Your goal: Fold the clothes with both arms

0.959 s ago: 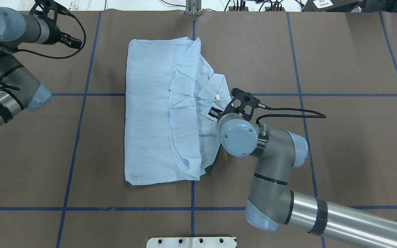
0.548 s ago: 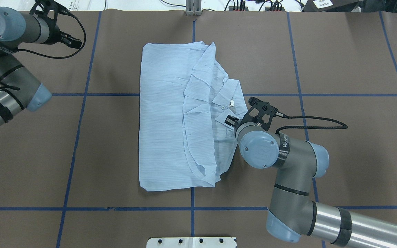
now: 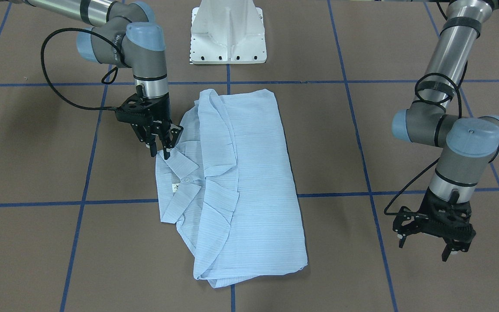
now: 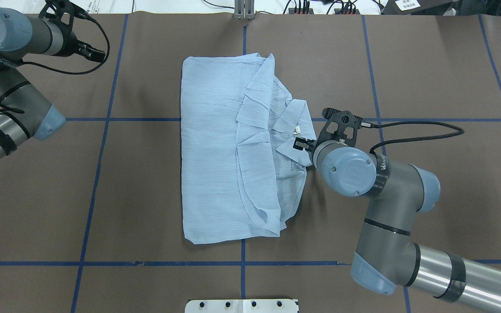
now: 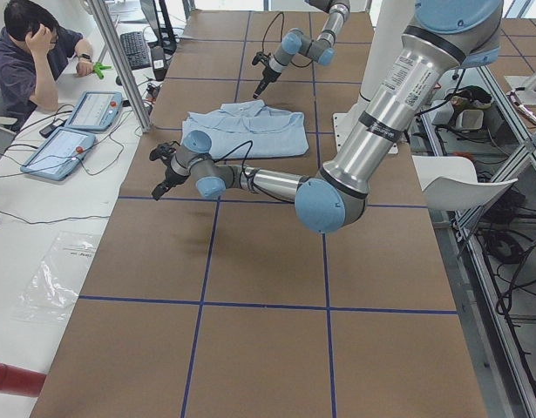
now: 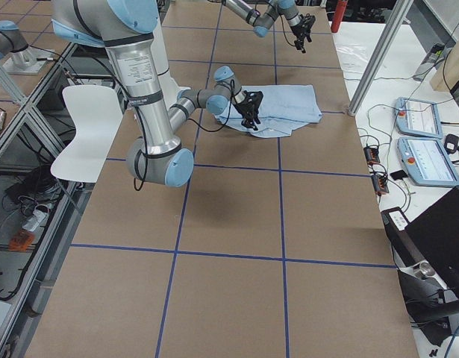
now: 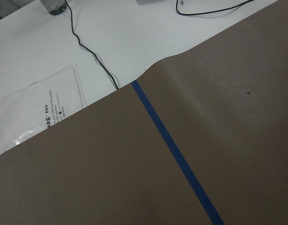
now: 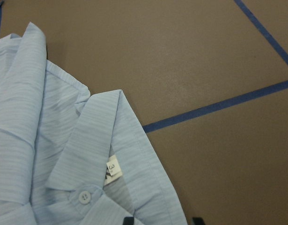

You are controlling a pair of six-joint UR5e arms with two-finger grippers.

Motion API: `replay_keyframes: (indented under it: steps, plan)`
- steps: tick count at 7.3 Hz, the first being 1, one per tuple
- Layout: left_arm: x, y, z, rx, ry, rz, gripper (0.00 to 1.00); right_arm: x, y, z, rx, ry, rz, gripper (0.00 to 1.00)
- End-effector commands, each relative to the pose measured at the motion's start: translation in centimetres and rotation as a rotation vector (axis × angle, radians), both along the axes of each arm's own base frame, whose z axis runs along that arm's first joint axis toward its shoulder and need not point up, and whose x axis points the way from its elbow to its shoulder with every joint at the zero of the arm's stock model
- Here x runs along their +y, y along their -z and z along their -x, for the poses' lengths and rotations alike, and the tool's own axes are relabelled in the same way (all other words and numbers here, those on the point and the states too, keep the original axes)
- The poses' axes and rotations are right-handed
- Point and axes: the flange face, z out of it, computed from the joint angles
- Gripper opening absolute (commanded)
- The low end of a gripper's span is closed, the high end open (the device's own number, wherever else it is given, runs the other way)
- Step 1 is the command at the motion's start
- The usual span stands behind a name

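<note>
The pale blue striped shirt (image 4: 215, 148) lies folded lengthwise in the middle of the table, collar and neck label (image 4: 296, 129) on its right edge. It also shows in the front view (image 3: 249, 182). My right gripper (image 4: 298, 143) hovers at the collar's edge (image 3: 159, 151), jaws a little apart and holding nothing. In the right wrist view the collar, the label (image 8: 113, 169) and a white button (image 8: 84, 197) lie just ahead of the gripper (image 8: 162, 219). My left gripper (image 3: 422, 249) is open and empty over the far left of the table (image 4: 98, 54), well clear of the shirt.
The white pedestal base (image 3: 228, 30) stands at the robot's side of the table. Blue tape lines (image 4: 102, 130) cross the brown cover. Past the far edge lie a plastic bag (image 7: 36, 112) and cables. An operator (image 5: 32, 52) sits by two tablets (image 5: 67, 148).
The shirt has slid to the overhead view's right together with my right gripper, most of it in the first half second. The left arm has not moved.
</note>
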Motion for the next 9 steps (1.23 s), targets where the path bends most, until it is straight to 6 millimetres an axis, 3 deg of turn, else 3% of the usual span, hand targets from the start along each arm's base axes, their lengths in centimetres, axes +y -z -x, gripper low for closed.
replay_keyframes:
  steps: [1, 2, 3, 4, 6, 7, 8, 9]
  plan:
    - [0.0, 0.0, 0.0, 0.002, -0.001, 0.001, 1.00, -1.8, 3.2, -2.5, 0.106, 0.234, -0.078, 1.00]
    - [0.0, 0.0, 0.0, 0.002, -0.001, 0.001, 1.00, -1.3, 5.3, -1.0, 0.136, 0.290, -0.088, 1.00]
    - [0.0, 0.0, 0.0, 0.002, -0.001, 0.001, 1.00, -0.1, 8.8, 2.5, 0.159, 0.352, -0.084, 0.93]
    - [0.1, 0.0, -0.1, 0.005, -0.007, 0.004, 1.00, 0.3, 11.8, 6.2, 0.224, 0.419, -0.090, 0.93]
    - [0.1, 0.2, -0.1, 0.014, -0.008, 0.008, 1.00, -0.4, 13.2, 11.5, 0.293, 0.497, -0.075, 0.98]
    - [0.1, 0.3, -0.1, 0.015, -0.007, 0.006, 1.00, 0.0, 12.9, 14.6, 0.333, 0.534, -0.044, 0.99]
    - [0.1, 0.3, -0.1, 0.015, -0.007, 0.006, 1.00, -0.3, 13.6, 16.0, 0.358, 0.566, -0.044, 0.99]
    - [0.1, 0.3, -0.1, 0.015, -0.007, 0.006, 1.00, 1.0, 13.8, 16.8, 0.367, 0.644, -0.031, 1.00]
